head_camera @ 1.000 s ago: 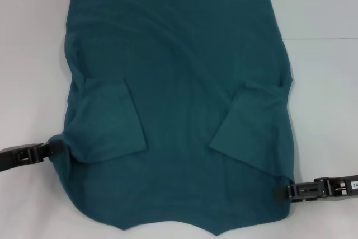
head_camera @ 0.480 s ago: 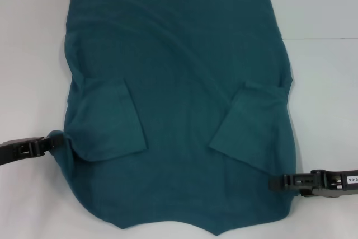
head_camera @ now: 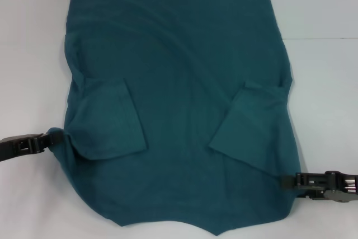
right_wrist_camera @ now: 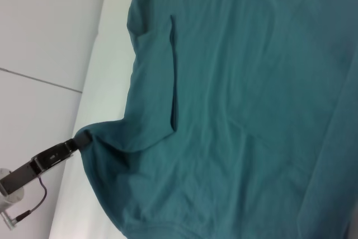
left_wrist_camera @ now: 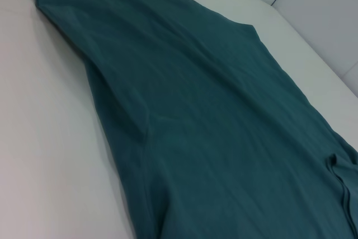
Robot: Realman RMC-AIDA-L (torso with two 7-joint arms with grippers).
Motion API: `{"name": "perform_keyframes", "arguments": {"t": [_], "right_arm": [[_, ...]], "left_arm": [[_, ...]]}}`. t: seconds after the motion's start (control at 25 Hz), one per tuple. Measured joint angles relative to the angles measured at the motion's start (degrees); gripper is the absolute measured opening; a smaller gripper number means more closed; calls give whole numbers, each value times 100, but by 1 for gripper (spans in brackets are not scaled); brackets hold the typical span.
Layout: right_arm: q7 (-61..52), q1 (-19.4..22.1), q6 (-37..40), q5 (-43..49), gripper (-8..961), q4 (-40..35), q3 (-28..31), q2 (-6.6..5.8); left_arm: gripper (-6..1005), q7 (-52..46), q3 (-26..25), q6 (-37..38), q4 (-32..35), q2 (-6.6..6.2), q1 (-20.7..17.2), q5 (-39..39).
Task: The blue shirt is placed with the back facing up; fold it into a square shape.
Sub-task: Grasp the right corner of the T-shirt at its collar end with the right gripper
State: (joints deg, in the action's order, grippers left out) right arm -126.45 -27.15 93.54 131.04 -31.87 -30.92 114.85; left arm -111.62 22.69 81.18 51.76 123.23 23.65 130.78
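The blue shirt (head_camera: 179,82) lies flat on the white table, plain side up, with both short sleeves folded inward over the body. At its left edge, near the shoulder, my left gripper (head_camera: 55,140) is shut on the fabric, which is drawn into a small peak at the tip. The right wrist view shows that same pinch, with the left gripper (right_wrist_camera: 84,137) on the shirt (right_wrist_camera: 251,110). My right gripper (head_camera: 286,181) is low at the shirt's right edge, its tip just overlapping the cloth. In the left wrist view the shirt (left_wrist_camera: 224,110) and the white table show.
The white table (head_camera: 324,93) surrounds the shirt on both sides. A seam line in the surface (head_camera: 319,38) runs off to the right. The shirt's near edge stops just short of the bottom of the head view.
My right gripper has risen slightly, still at the shirt's right edge. My left gripper has risen slightly with the pinched fabric. The shirt's outline is otherwise unchanged.
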Motion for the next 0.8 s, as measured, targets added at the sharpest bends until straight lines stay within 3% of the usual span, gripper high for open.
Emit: {"name": "perform_keyframes", "arguments": {"t": [0.48,0.56,0.8], "right_arm": [[54,114,-189,12,860,1,88,-8],[70,131,-201,10,650,0,119,-14],[76,138,-204,14,408,-40,125,-17]], "left_arm": [[21,6,-1,3,-6,-1,-17,5],[22,8,-3,3,-8,-1,-28,5],[22,9,-20,3,-9,-1,-37,3]]}}
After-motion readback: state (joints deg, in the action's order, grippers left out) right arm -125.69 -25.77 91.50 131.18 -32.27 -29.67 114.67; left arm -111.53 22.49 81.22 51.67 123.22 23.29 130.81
